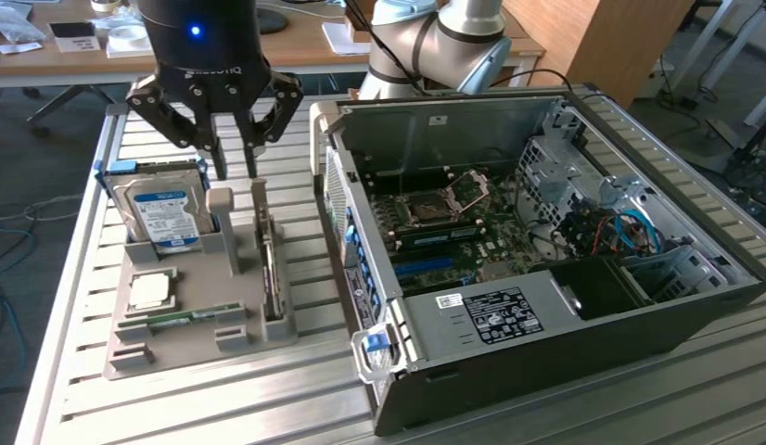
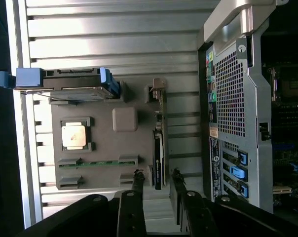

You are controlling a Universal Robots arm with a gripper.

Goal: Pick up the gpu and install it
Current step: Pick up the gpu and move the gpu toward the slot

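The grey parts tray [image 1: 185,357] sits on the slatted aluminium table [image 1: 172,413], and everything else is easiest to place from it. The gpu [image 1: 271,269] stands on its thin edge in a slot along the tray's side nearest the open computer case [image 1: 531,306], held between two grey posts and untouched. The black gripper [image 1: 235,170] hangs above the gpu, clear of it. Its fingers point straight down and are spread partly apart with nothing between them. In the wrist view the two fingertips [image 2: 137,178] sit on either side of the line of the card [image 2: 158,153], which shows there edge-on as a dark strip. On the tray's opposite side from the case, a hard drive [image 1: 164,211] with a blue-and-white label stands upright in its holder. A CPU [image 1: 152,290] lies flat on the tray's side away from the case, and a slim green RAM stick [image 1: 185,320] lies just beside it, toward the tray's near end. The case lies on its side just beside the tray, with its motherboard [image 1: 464,236] exposed.
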